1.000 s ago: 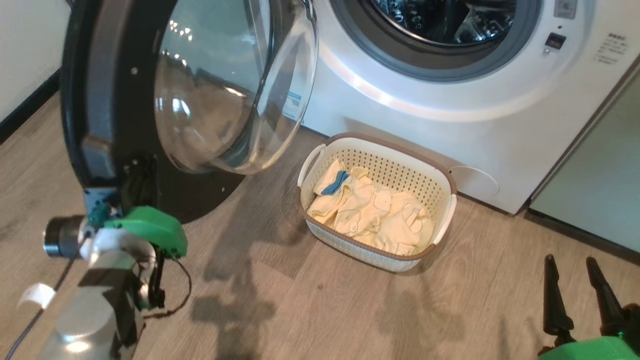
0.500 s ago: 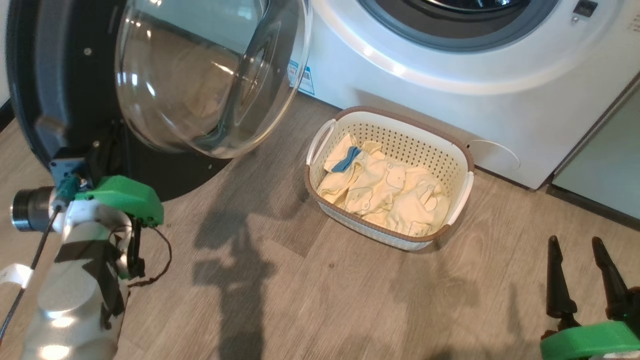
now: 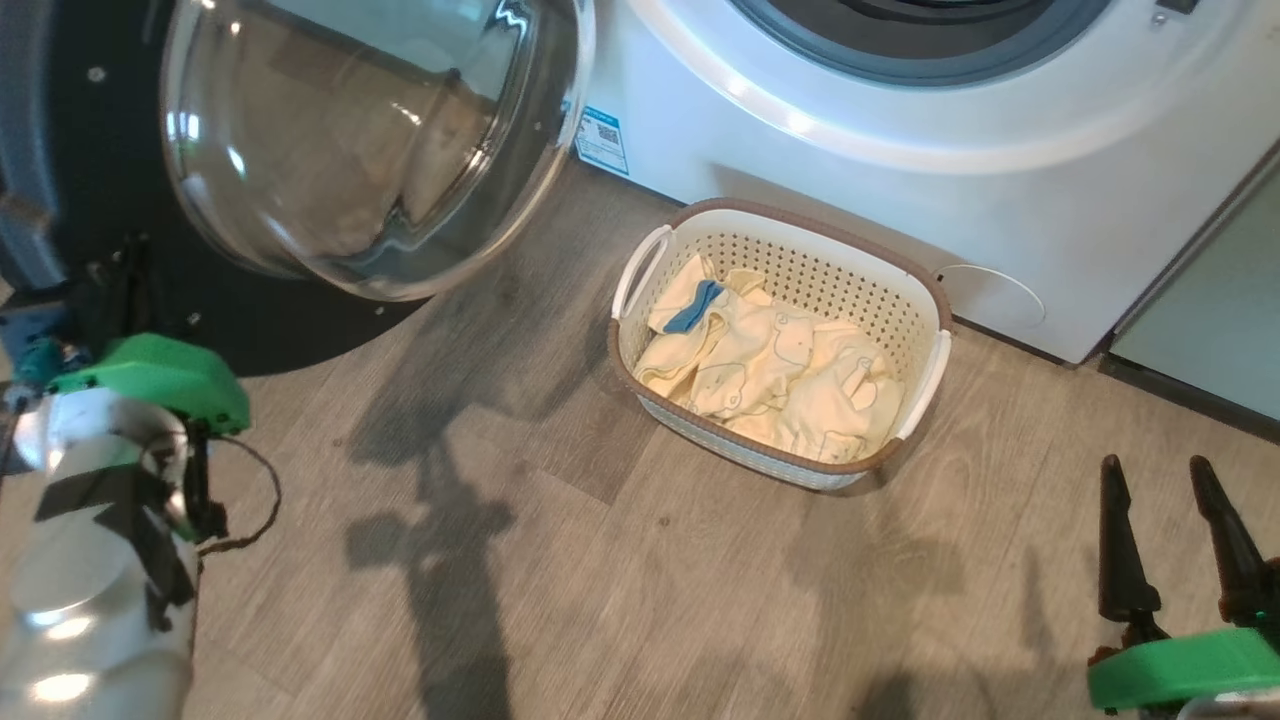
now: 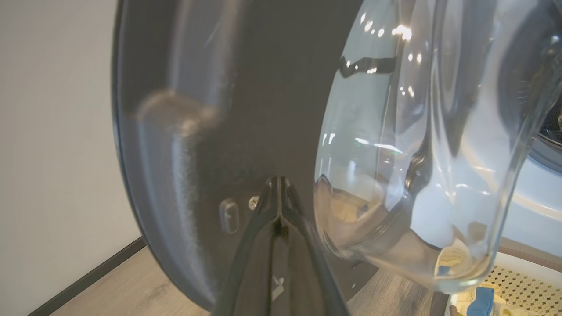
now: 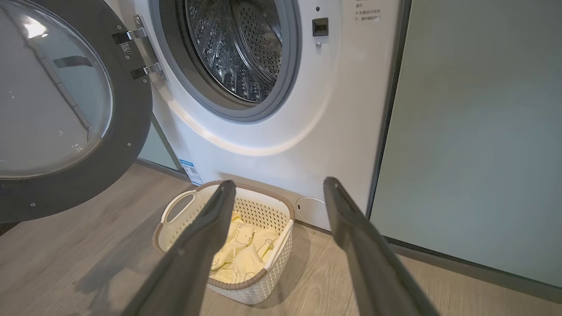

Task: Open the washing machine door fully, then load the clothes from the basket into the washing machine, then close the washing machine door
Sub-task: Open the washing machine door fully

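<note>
On the wood-grain floor (image 3: pixel 600 580), just in front of the washing machine (image 5: pixel 333 109), the basket (image 3: pixel 830 275) is set with one long side close to the white front panel. The clothes (image 3: pixel 790 370) are heaped inside it, pale yellow with faint printed outlines, and a blue patch (image 3: pixel 693 307) is seen towards the left end. The washing machine door (image 5: pixel 131 131) is swung out on its hinge (image 5: pixel 145 52) to the left of the machine, so that the grey ring (image 5: pixel 283 98) and the metal drum (image 5: pixel 237 48) are laid bare. The glass bowl (image 3: pixel 370 150) bulges out above the floor to the left of the basket. A blue sticker (image 3: pixel 600 140) is fixed at the machine's lower left corner, and a pale green cabinet (image 5: pixel 474 131) stands on its other side. The left gripper (image 4: pixel 278 182) is pressed fully together with nothing between its fingers. Its tips are pointed at the door's dark inner rim, beside the glass and near a small screw (image 4: pixel 253 202); whether the rim is touched cannot be told. The right gripper (image 3: pixel 1156 470) is spread wide and empty, held low over the floor and well apart from the basket
</note>
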`<state>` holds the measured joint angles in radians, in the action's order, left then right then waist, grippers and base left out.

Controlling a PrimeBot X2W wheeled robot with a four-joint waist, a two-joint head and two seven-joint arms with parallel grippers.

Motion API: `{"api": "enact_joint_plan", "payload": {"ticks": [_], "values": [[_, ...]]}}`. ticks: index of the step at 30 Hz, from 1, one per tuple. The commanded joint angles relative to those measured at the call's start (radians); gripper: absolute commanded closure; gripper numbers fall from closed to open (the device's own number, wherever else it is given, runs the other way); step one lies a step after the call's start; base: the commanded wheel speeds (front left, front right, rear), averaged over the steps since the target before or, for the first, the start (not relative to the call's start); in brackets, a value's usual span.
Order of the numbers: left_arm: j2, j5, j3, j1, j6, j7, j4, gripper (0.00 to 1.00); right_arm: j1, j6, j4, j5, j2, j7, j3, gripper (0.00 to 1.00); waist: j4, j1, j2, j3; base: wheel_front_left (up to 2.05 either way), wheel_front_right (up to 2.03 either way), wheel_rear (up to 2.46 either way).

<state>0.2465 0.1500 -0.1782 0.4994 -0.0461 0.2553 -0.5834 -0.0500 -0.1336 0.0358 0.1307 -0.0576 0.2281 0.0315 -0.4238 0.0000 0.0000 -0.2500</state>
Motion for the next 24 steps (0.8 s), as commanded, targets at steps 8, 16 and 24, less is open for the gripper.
{"api": "enact_joint_plan", "payload": {"ticks": [8, 16, 24], "values": [[0.076, -0.039, -0.099, 0.048, 0.018, 0.006, 0.009, 1.0, 0.04, 0.003, -0.033, -0.004, -0.025, -0.003, -0.026, 0.0, 0.018, 0.0, 0.0, 0.001, 0.0, 0.0, 0.0], [0.074, -0.056, -0.137, 0.045, 0.034, 0.006, 0.011, 1.0, 0.043, 0.003, -0.03, -0.005, -0.021, 0.001, -0.027, 0.0, 0.031, 0.0, 0.0, 0.005, 0.0, 0.0, 0.0], [0.046, -0.063, -0.174, -0.009, 0.072, 0.006, 0.07, 1.0, 0.05, 0.003, -0.019, -0.004, -0.01, 0.013, -0.03, 0.0, 0.048, 0.0, 0.0, 0.023, 0.0, 0.0, 0.0]]}}
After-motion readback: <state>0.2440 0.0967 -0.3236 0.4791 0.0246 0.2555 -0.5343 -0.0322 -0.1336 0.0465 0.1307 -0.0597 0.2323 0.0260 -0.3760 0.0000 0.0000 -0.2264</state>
